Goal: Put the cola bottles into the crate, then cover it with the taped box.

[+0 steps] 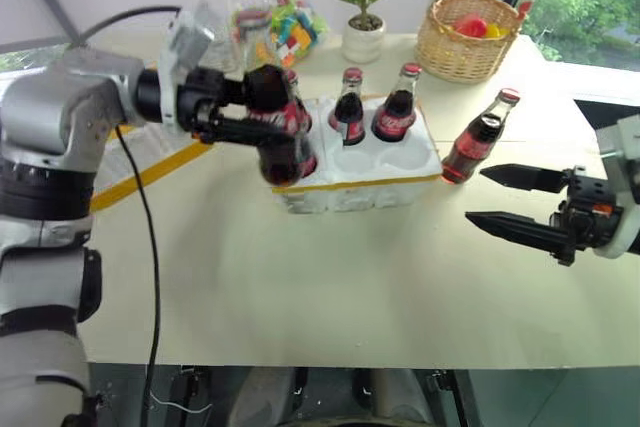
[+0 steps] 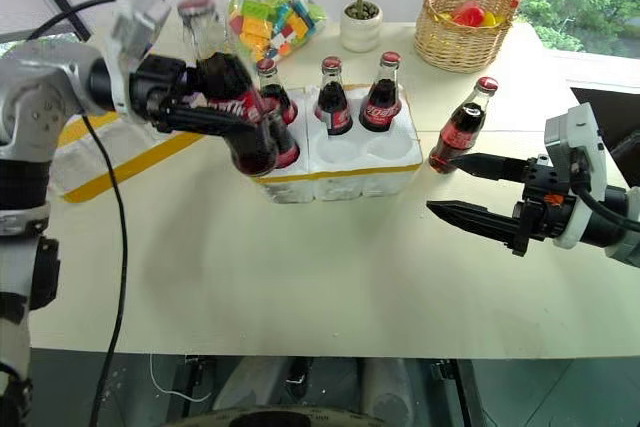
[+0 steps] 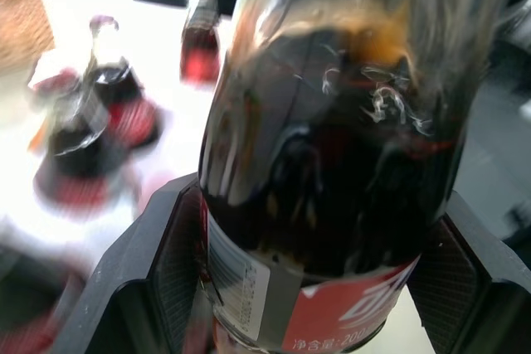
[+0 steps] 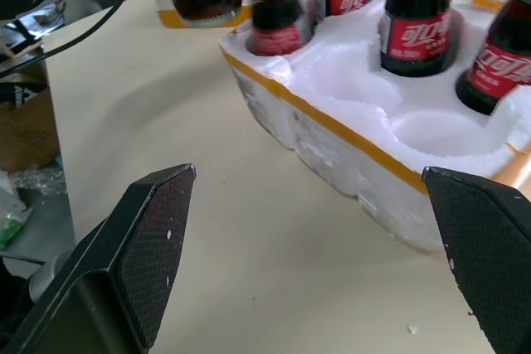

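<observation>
My left gripper [image 1: 268, 109] is shut on a cola bottle [image 2: 228, 97], holding it tilted in the air at the left end of the crate [image 1: 360, 185]. In the left wrist view its dark glass [image 3: 332, 163] sits between both pads [image 3: 166, 263]. The crate, white foam with a yellow band, holds four cola bottles [image 1: 349, 107]; two near wells [image 4: 440, 126] are bare. One more bottle [image 1: 480, 137] stands on the table just right of the crate. My right gripper [image 2: 450, 187] hovers open in front of that bottle, apart from it. The taped box [image 2: 100, 162] lies behind my left arm, partly hidden.
A wicker basket [image 1: 468, 35] with fruit, a potted plant [image 1: 362, 7] and a bag of coloured blocks [image 1: 285, 27] line the back of the table. A black cable [image 1: 150, 247] hangs from my left arm. The table's front edge [image 1: 350, 365] runs close below.
</observation>
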Controlling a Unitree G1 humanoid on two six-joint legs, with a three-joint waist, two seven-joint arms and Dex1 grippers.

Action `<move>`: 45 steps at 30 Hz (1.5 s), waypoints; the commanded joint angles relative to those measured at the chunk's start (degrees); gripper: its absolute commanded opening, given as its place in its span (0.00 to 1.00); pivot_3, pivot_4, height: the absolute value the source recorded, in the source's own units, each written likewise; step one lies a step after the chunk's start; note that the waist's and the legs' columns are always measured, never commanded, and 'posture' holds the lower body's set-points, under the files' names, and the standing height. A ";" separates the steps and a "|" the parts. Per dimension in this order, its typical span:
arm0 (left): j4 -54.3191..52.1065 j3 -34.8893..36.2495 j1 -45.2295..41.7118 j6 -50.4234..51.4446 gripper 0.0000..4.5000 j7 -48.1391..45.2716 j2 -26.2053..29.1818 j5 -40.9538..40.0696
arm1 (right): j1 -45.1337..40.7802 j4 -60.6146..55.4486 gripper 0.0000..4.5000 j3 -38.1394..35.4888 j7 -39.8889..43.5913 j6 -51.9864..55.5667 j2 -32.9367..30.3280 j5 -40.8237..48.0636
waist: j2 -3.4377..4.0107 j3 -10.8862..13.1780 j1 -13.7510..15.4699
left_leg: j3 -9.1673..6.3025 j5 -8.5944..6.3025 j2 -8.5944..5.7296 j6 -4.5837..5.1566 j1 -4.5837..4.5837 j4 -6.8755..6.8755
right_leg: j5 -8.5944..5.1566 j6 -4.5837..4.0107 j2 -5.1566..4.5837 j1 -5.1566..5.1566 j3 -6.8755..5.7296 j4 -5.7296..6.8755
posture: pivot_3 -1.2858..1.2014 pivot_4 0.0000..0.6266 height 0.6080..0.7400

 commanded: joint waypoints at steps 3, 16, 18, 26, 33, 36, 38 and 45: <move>-4.08 3.58 -4.08 7.05 0.62 1.10 -1.22 -5.78 | -0.07 -1.06 1.00 -0.84 -0.45 -1.02 0.48 0.84 | -0.02 0.01 -1.05 | 0.01 0.08 0.00 -0.14 0.00 -0.03 | -0.01 -0.01 -0.01 -0.13 0.02 0.29 | 0.52 0.24 0.94; -3.16 -0.40 -10.23 11.43 0.62 19.53 -11.95 1.24 | -0.59 -1.57 1.00 -0.45 -2.78 -0.63 1.10 1.87 | -0.03 0.01 -1.07 | -0.04 0.14 0.00 -0.22 0.04 0.02 | -0.01 0.00 -0.01 -0.10 0.04 0.40 | 0.52 0.24 0.94; -3.36 -0.52 -10.73 12.81 0.62 21.58 -13.04 1.73 | -0.33 -1.72 1.00 -0.48 -3.08 -0.70 1.22 2.02 | -0.03 0.02 -1.14 | -0.04 0.15 0.01 -0.23 0.04 -0.02 | -0.01 0.00 0.00 -0.13 0.04 0.40 | 0.52 0.24 0.94; -0.47 -1.35 -11.42 17.73 0.62 32.28 -18.45 5.70 | -0.18 -2.30 1.00 -0.45 -4.36 -0.66 1.81 2.42 | -0.02 0.01 -1.10 | -0.02 0.17 0.00 -0.27 0.04 -0.03 | -0.01 0.00 0.01 -0.16 0.06 0.42 | 0.52 0.24 0.94; -1.99 -0.63 -10.19 18.16 0.62 37.59 -21.14 7.01 | -0.23 -2.47 1.00 -0.02 -5.56 -0.77 2.09 2.50 | -0.03 0.02 -1.05 | -0.03 0.19 0.00 -0.31 0.02 -0.03 | -0.01 0.00 0.01 -0.18 0.07 0.44 | 0.52 0.24 0.94; -1.25 -0.23 -9.30 13.83 0.62 35.33 -21.22 6.89 | -0.70 -2.24 1.00 0.57 -5.89 -0.97 2.22 2.32 | -0.03 0.02 -1.05 | -0.03 0.20 0.01 -0.34 0.03 -0.04 | -0.01 0.00 0.01 -0.19 0.07 0.44 | 0.52 0.24 0.94; -0.73 -1.24 -8.78 10.15 0.62 32.76 -20.38 7.69 | -0.78 -2.19 1.00 0.68 -5.98 -1.07 2.24 2.29 | -0.03 0.02 -1.06 | -0.03 0.21 0.00 -0.34 0.03 -0.04 | -0.01 0.00 0.01 -0.19 0.07 0.43 | 0.52 0.24 0.94; 6.96 -2.50 -9.37 -1.95 0.62 22.24 -19.63 10.03 | -1.33 -1.97 1.00 0.97 -6.24 -1.22 2.07 2.24 | -0.02 0.01 -1.01 | -0.02 0.21 -0.01 -0.35 0.03 -0.04 | -0.01 -0.01 0.00 -0.18 0.07 0.43 | 0.52 0.24 0.94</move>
